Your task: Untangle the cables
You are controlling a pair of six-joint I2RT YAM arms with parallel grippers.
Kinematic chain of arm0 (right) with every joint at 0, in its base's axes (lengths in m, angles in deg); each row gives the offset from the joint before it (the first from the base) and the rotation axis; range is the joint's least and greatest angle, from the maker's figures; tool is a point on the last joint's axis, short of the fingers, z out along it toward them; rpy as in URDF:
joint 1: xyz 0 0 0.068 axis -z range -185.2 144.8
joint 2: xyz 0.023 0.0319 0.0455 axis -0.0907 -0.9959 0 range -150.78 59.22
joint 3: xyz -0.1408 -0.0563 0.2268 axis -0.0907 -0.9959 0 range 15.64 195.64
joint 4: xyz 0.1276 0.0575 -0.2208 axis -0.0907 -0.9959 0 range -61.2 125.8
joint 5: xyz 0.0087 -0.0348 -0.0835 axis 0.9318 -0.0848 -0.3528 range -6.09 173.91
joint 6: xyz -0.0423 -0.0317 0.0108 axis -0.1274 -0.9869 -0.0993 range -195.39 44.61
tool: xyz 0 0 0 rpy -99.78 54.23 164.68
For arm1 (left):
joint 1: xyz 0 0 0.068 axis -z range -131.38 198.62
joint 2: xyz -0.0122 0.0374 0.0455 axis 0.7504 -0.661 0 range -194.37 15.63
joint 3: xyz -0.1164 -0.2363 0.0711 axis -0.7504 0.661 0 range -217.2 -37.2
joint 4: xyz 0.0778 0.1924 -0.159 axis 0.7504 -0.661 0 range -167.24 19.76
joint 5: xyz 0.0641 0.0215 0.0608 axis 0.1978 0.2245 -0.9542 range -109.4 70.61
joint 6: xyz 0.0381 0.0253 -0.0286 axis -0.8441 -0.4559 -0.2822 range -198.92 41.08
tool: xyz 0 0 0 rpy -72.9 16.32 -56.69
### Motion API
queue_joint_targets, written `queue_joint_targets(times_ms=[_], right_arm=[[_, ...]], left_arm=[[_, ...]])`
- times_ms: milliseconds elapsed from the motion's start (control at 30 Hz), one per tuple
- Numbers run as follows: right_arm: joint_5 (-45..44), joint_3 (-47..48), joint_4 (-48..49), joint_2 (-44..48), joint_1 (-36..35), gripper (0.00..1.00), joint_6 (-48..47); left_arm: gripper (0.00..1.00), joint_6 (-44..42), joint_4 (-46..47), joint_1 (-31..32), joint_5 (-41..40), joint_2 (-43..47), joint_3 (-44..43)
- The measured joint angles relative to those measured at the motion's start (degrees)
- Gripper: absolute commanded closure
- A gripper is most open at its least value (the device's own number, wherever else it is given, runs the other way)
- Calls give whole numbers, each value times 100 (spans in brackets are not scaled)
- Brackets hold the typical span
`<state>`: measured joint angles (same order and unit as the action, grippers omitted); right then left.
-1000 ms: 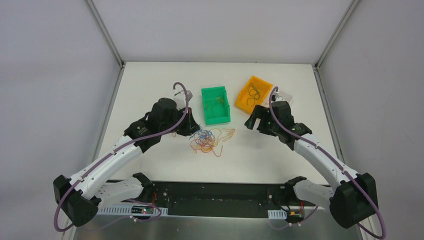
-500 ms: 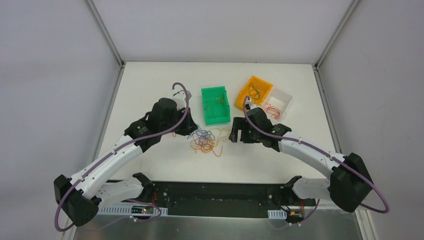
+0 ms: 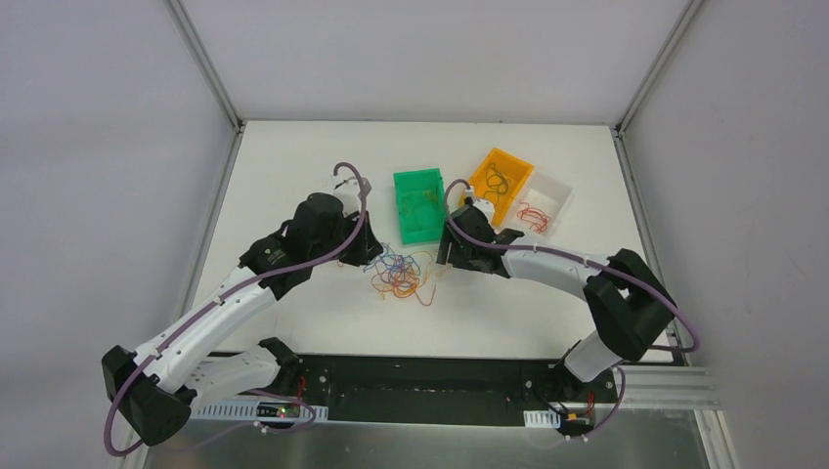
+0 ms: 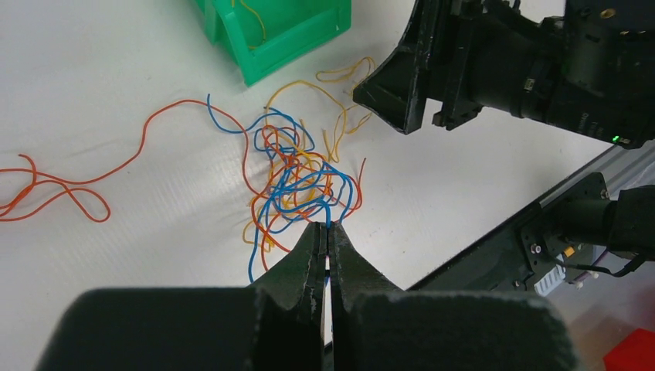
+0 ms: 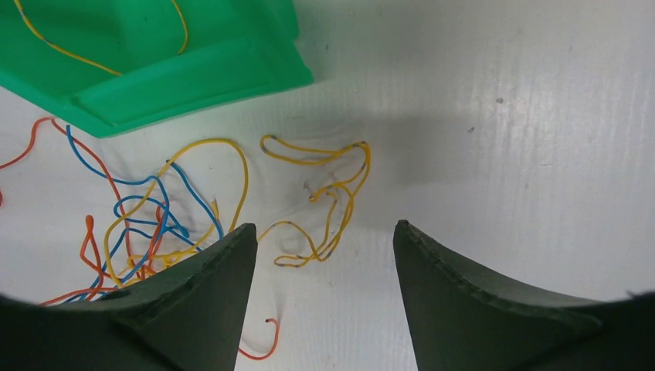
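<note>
The cables (image 3: 403, 274) lie as a loose tangle of blue, orange and yellow strands on the white table, between my two grippers. In the left wrist view, my left gripper (image 4: 328, 226) is shut on a blue cable (image 4: 327, 210) at the near edge of the tangle (image 4: 297, 174). My left gripper (image 3: 378, 254) sits at the tangle's left side. My right gripper (image 3: 445, 257) hangs at its right side, open. In the right wrist view, my right gripper (image 5: 323, 229) straddles a loose yellow cable (image 5: 301, 264) without touching it. A short orange end (image 5: 263, 352) lies below it.
A green bin (image 3: 422, 205) with a yellow strand stands just behind the tangle. An orange bin (image 3: 499, 181) and a clear bin (image 3: 544, 206), each holding strands, stand to its right. A long orange strand (image 4: 54, 185) trails off to the left.
My right arm has swung left from beside the orange bin to the tangle's right edge, its jaws narrowing somewhat. The left arm has stayed put, still pinching the blue cable.
</note>
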<state>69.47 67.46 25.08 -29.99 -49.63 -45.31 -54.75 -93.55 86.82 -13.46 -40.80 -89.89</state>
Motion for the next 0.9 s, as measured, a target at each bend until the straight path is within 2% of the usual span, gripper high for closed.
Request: queue_joint_targets(times_ms=[67,233,400,533,667,900], right_arm=[[-66,52,44,-153,-37,39,72],[-278,149,59,-463,-59,70,205],[-654,146,-39,-398,-55,100,227],[-994,68,-251,15,44,100,203],[-1266,-177,-501,710,439,100,181],[-1373,-914,-839,2282,1709,100,101]], left_arm=[[100,-20,0,-2,-48,37,2],[100,-76,-4,0,-116,63,2],[100,-107,-136,0,-413,83,4],[100,-101,-459,-2,-1038,131,2],[100,-83,-831,-9,-1812,214,2],[100,-85,-1353,-157,-2787,332,-13]])
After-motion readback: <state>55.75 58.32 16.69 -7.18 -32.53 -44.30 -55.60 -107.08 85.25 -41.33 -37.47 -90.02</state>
